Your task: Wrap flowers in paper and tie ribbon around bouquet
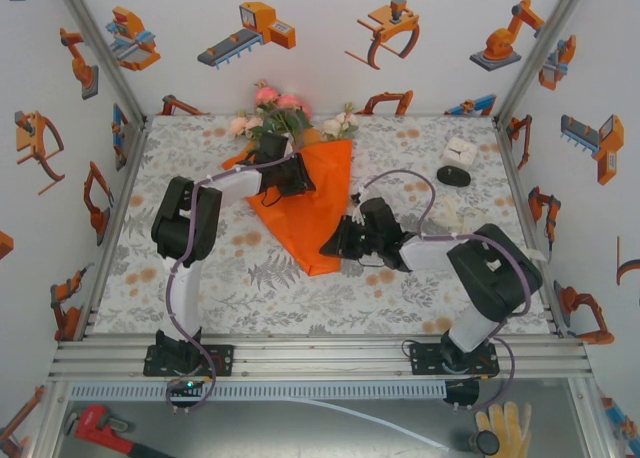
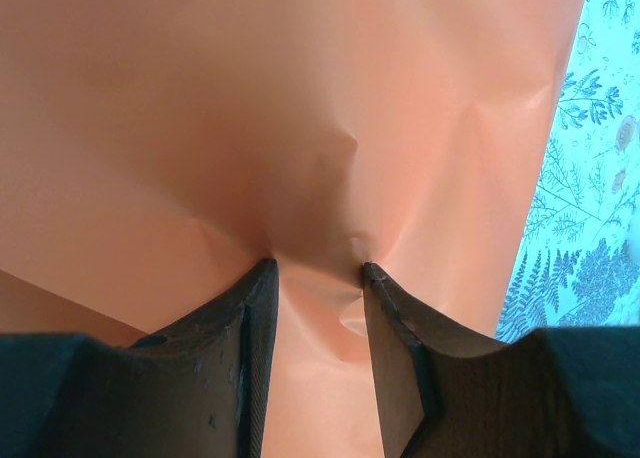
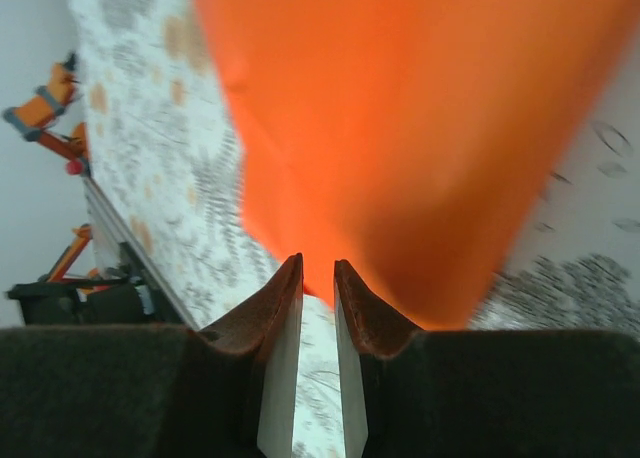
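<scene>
- Left fingers stand part open over a puckered ridge of the orange paper, up near its wide end.
- Right fingers stand a sliver apart at the paper's narrow tip; I cannot tell whether they nip its edge.
- Paper lies as a cone on the counter, with flowers poking out the far end.
- Wrapping looks nearly done. Next, the fold needs holding while ribbon goes round the waist.
</scene>
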